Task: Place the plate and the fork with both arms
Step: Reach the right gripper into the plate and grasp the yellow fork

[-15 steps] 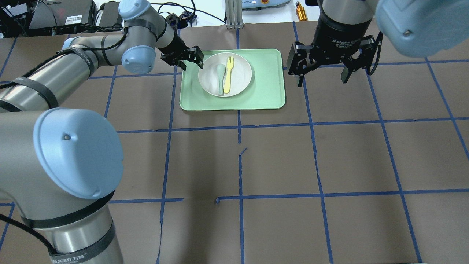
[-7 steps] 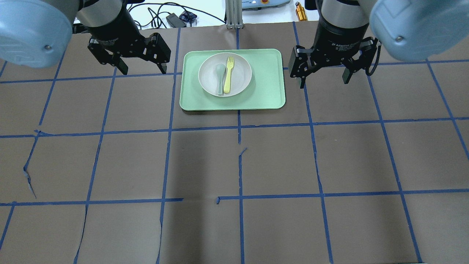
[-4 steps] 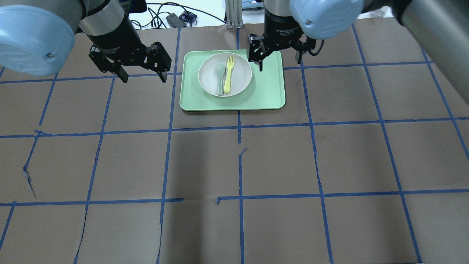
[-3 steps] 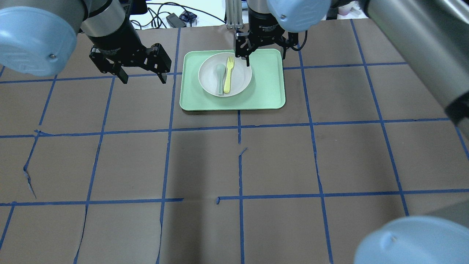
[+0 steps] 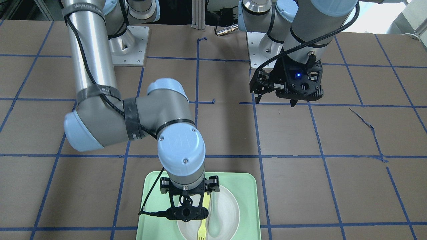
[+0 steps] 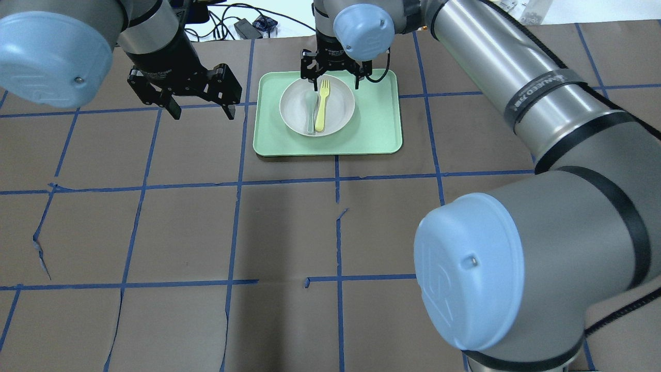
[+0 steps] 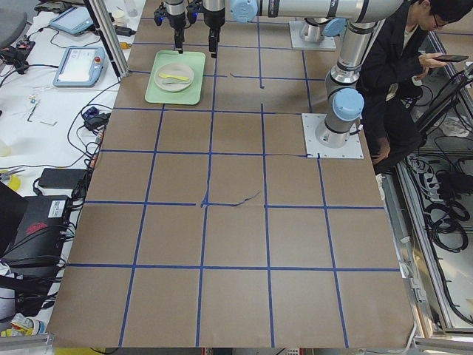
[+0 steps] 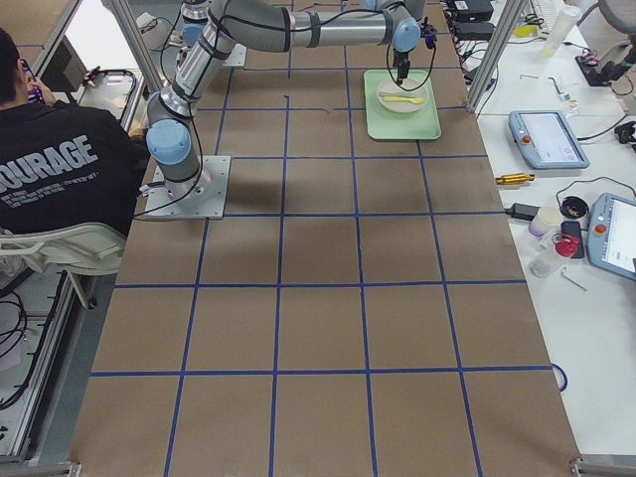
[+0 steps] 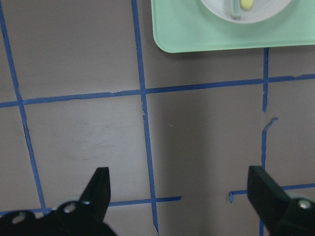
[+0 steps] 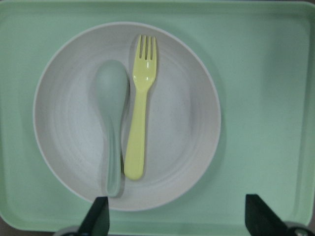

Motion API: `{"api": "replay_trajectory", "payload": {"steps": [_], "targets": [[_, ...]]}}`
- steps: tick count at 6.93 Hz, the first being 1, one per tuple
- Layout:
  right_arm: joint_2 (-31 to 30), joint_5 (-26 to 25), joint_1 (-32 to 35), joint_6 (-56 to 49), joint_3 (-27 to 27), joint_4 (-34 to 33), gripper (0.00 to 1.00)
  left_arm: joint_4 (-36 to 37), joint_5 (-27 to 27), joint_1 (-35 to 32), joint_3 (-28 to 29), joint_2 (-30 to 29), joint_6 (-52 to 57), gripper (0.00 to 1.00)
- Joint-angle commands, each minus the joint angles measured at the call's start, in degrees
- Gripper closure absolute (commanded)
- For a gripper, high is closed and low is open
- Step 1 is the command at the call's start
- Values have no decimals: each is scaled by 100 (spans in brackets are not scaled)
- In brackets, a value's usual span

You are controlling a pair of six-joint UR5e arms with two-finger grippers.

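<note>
The off-white plate [image 6: 341, 103] sits in the mint-green tray [image 6: 377, 129] at the far middle of the table. The yellow fork [image 6: 321, 106] lies in the plate, tines pointing away from me, beside a grey-green spoon [image 6: 310, 111]. My right gripper [image 6: 335, 83] is open and empty, hovering over the plate's far rim. In its wrist view [image 10: 179, 219] the plate [image 10: 182, 123] and fork [image 10: 139, 108] lie between the fingertips, below them. My left gripper [image 6: 201, 107] is open and empty, above the table left of the tray, also seen in the front view [image 5: 275, 101].
The left wrist view shows brown paper with blue tape lines and the tray's near corner [image 9: 197, 34]. The right arm's long links [image 6: 542, 93] stretch over the table's right half. A seated person [image 7: 399, 66] is beside the robot bases. Teach pendants [image 8: 542, 139] lie off the table.
My right gripper has swung left from the tray's right side to above the plate. My left gripper drew back from the plate's left edge earlier and has since held almost still.
</note>
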Motion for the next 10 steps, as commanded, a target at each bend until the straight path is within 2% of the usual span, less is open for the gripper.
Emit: {"api": "replay_trajectory", "payload": {"steps": [1,4,5,6,7,8,9,10], "targets": [[545,43,8,652,-12,-899,33,34,3,8,0,-20,0,0],[741,279,26,744,40,-1158,35,43,3,0,0,-38,-9,0],[715,290,26,761,224,-1333,43,43,3,8,-9,-46,-9,0],[732,290,43,753,286,-1369,43,43,3,0,-9,-46,-9,0],[732,290,43,744,304,-1370,49,43,3,8,-9,-38,-9,0],[741,290,43,752,296,-1370,50,43,3,9,-9,-46,-18,0],[741,290,43,753,313,-1370,68,43,3,9,-9,-38,-18,0],[741,290,43,753,305,-1370,75,43,3,9,-9,-46,-18,0]]}}
